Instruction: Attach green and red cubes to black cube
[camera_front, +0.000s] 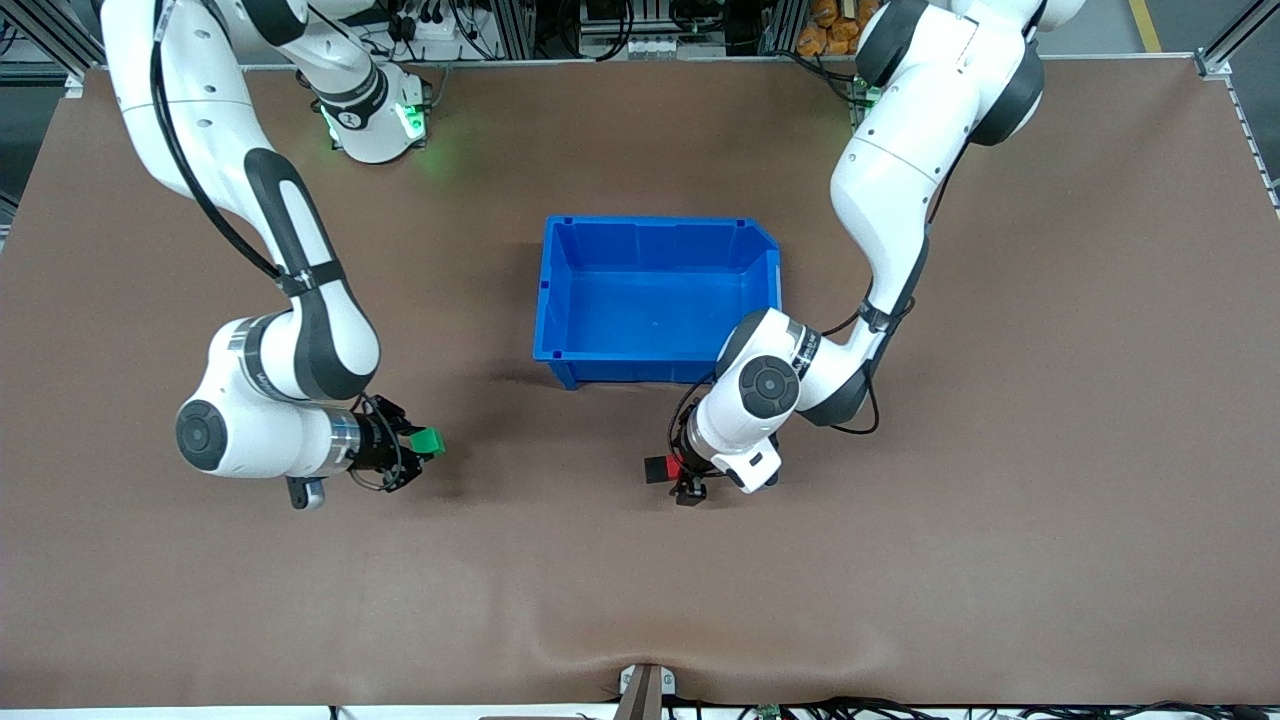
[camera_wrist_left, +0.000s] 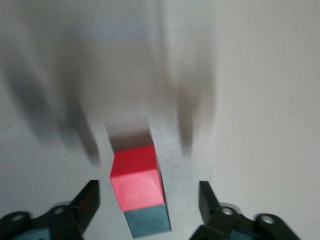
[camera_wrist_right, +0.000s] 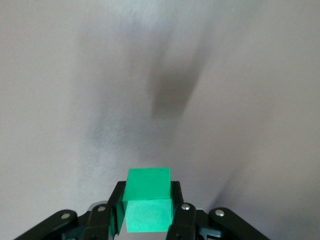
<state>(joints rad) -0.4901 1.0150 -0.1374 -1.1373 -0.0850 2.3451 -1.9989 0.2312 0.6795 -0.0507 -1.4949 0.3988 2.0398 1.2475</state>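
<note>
Left gripper (camera_wrist_left: 149, 200) fingers (camera_wrist_left: 86, 202) are spread, standing clear on both sides of the red cube (camera_wrist_left: 135, 175), no contact visible. Red cube is joined face to face with the black cube (camera_wrist_left: 147, 222); in the front view the pair (camera_front: 662, 468) lies on the table (camera_front: 900, 560), nearer the camera than the blue bin (camera_front: 655, 300)

Right gripper (camera_wrist_right: 147, 210) fingers (camera_wrist_right: 177, 212) are clamped on the green cube (camera_wrist_right: 147, 200), held up over bare table toward the right arm's end, well apart from the pair

Risks, my read:
- left fingers sit close around the pair, so a sideways retreat could clip red and knock the join apart or skid the pair
- green has to meet a free black face; nothing braces the pair, so a push may just slide it along the mat
- green sits at the fingertips, may twist on contact
- left gripper looks to crowd the approach to the black cube
</note>
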